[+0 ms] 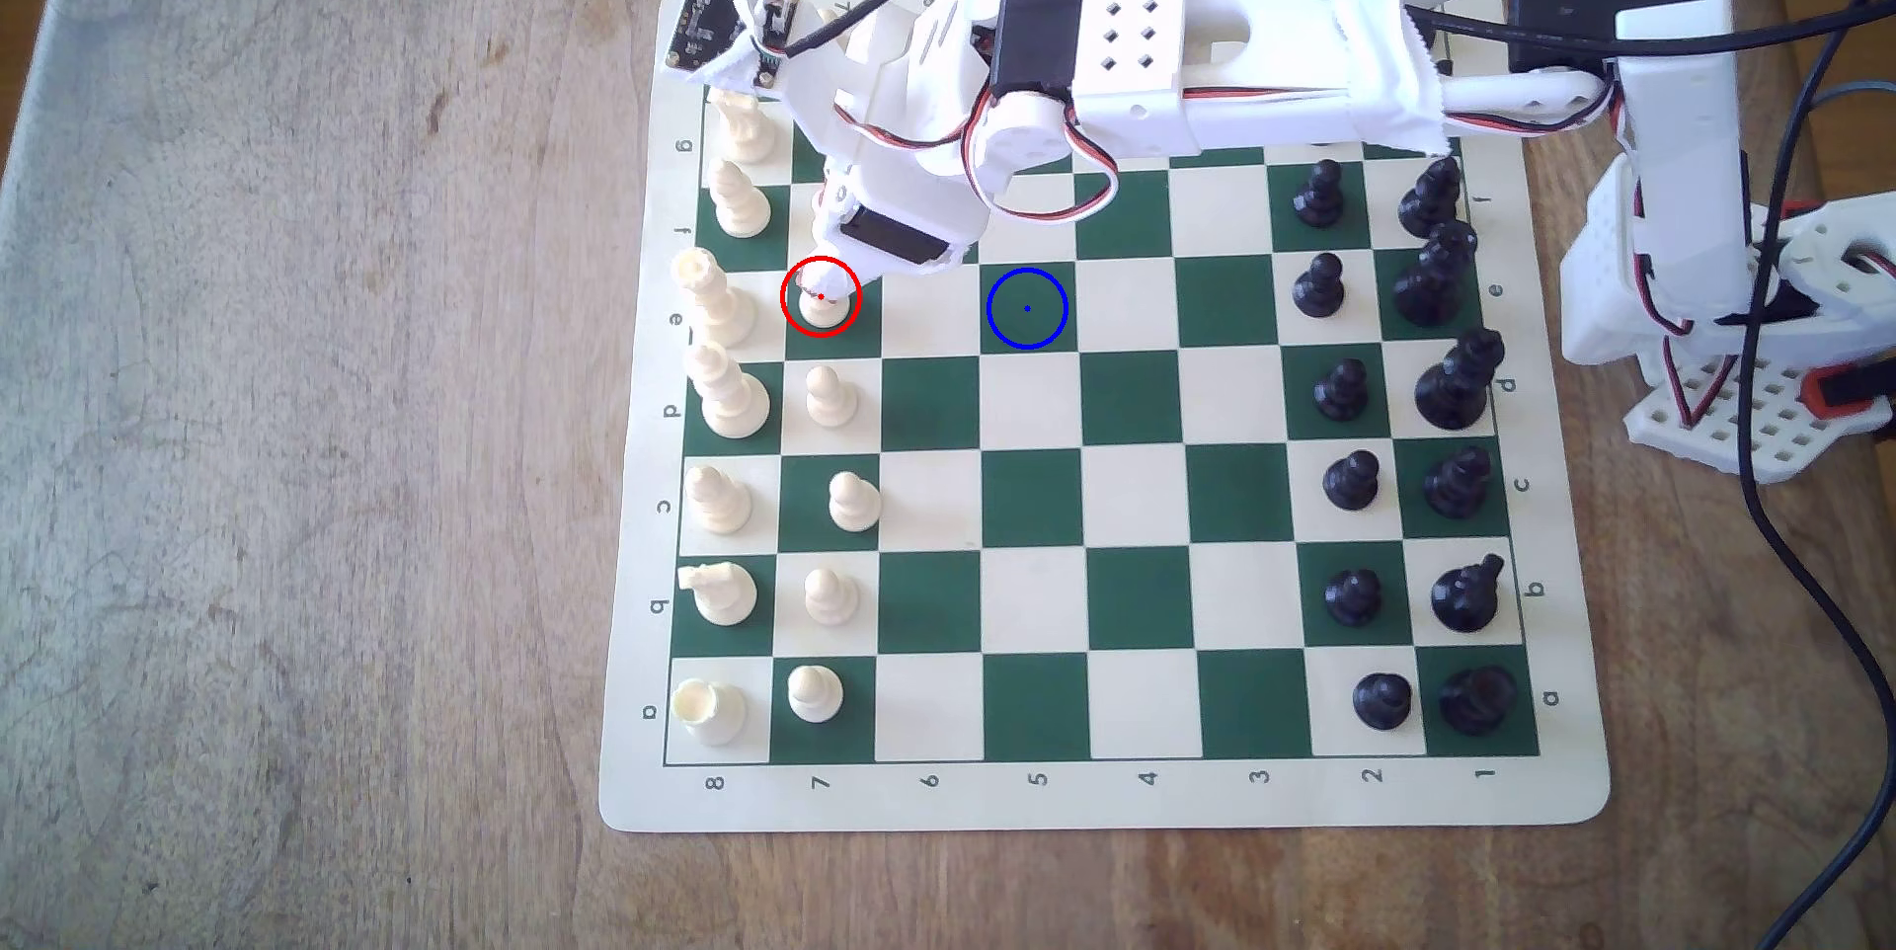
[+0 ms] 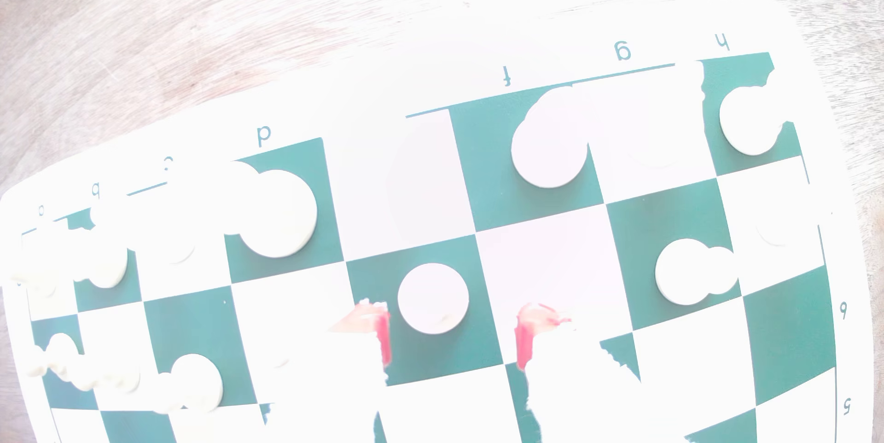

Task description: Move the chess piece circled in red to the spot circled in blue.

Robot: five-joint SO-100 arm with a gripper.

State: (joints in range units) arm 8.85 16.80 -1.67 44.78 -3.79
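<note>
While the tool stands spread, the red-circled pawn sits between its tips.

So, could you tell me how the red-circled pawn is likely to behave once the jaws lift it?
The red-circled pawn looks like small, stiff plastic, probably light. Its round head may slip between the jaws. The flared base should let it stand steadily.
</note>
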